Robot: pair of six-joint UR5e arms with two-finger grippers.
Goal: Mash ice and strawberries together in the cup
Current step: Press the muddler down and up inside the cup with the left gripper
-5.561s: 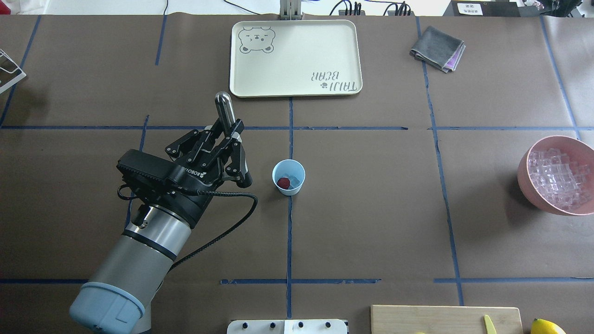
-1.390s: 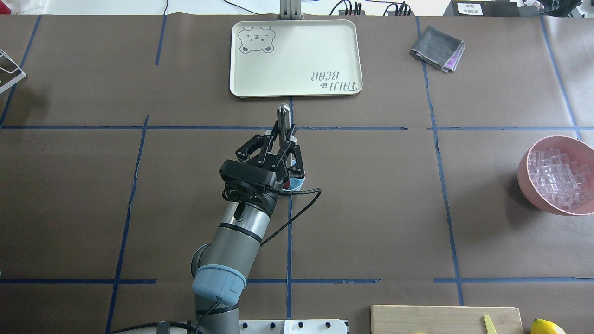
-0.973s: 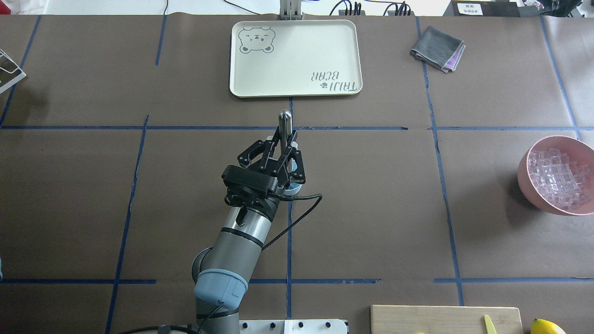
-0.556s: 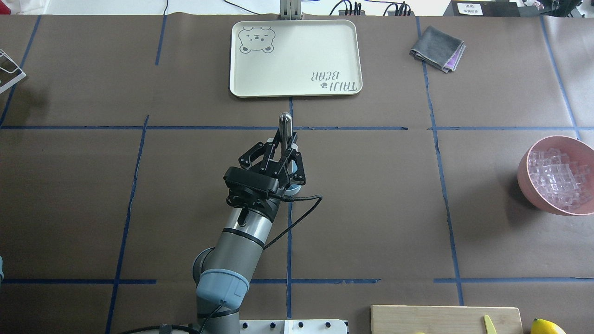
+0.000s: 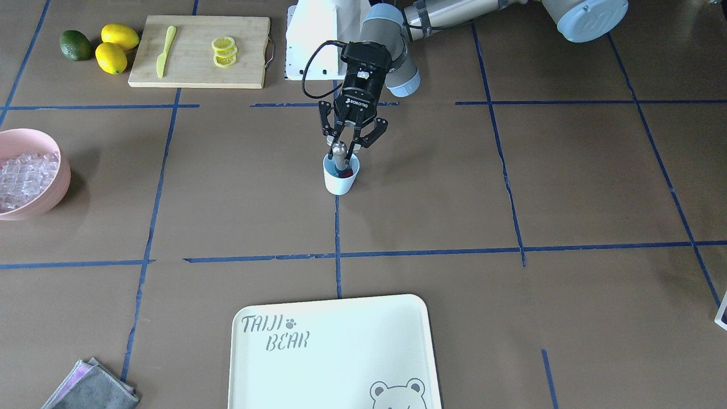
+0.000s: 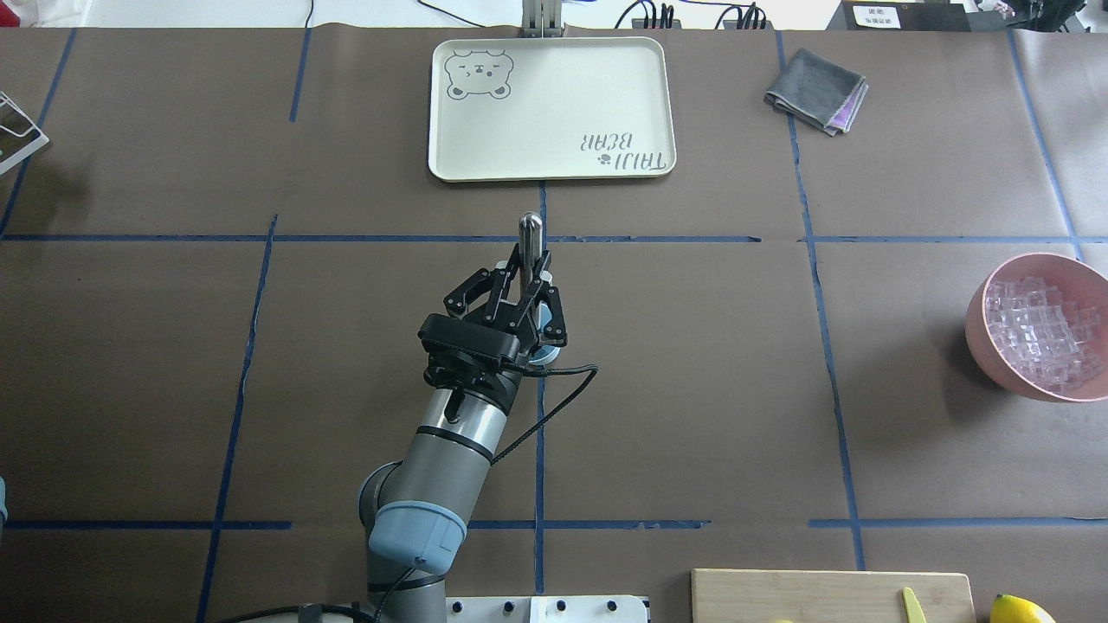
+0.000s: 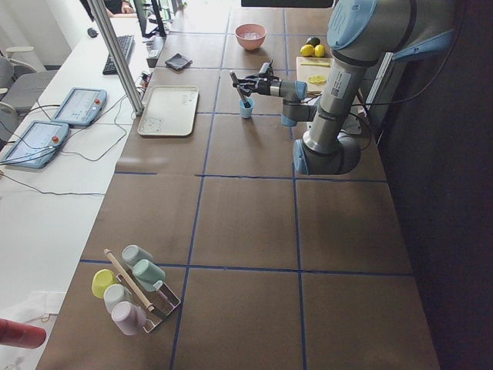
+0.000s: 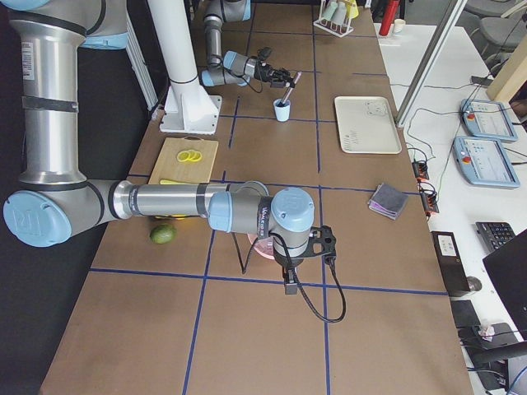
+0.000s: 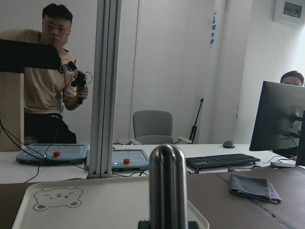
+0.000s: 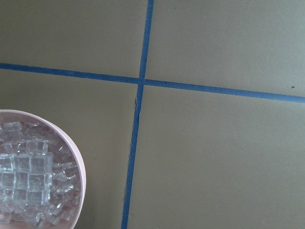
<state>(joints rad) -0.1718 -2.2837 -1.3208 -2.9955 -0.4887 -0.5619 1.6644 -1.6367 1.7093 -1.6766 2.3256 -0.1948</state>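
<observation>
The light-blue cup [image 5: 340, 180] stands at the table's middle. My left gripper [image 5: 346, 149] is shut on a metal muddler [image 5: 339, 154] and holds it upright, its lower end inside the cup. A bit of the red strawberry [image 5: 349, 172] shows beside the muddler; ice inside the cup is hidden. In the overhead view the left gripper [image 6: 529, 290] covers most of the cup [image 6: 546, 351], and the muddler [image 6: 530, 232] sticks out past it. The muddler's shaft [image 9: 167, 186] stands in the lower middle of the left wrist view. My right gripper [image 8: 290, 284] hangs near the pink bowl; it is open.
A pink bowl [image 6: 979, 333] of ice cubes [image 6: 1039, 329] sits at the right edge. A cream tray [image 6: 550, 169] lies beyond the cup, a grey cloth [image 6: 815, 90] at the far right. A cutting board [image 5: 199, 51] with lemon slices, a knife and whole fruit lies near the robot's base.
My left arm swung right from beside the cup to over it, carrying the muddler. Over the last second the muddler has shifted only slightly in the cup.
</observation>
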